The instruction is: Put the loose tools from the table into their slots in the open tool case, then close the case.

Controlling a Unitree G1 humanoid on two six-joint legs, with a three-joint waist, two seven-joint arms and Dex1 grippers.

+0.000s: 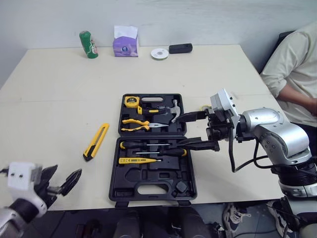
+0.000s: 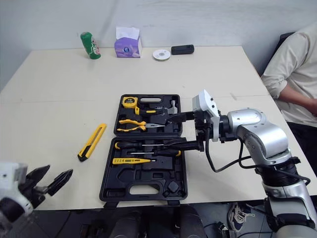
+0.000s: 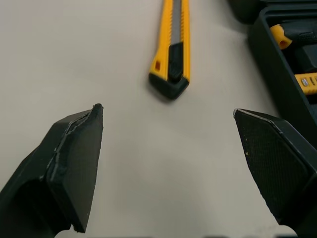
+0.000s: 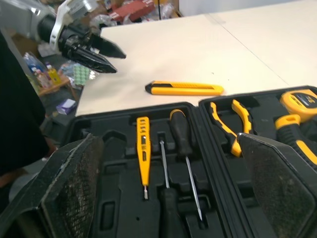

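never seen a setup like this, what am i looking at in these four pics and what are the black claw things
It's a humanoid robot with two arms, each ending in a black two-fingered gripper. The two wide pictures come from cameras in its head, looking down at a table. The two close ones come from wrist cameras, so the black wedges are its own fingers. On the table: an open tool case, partly filled, and a yellow knife loose beside it. The left gripper is open near the front edge, the right gripper open over the tool case. Neither holds anything.
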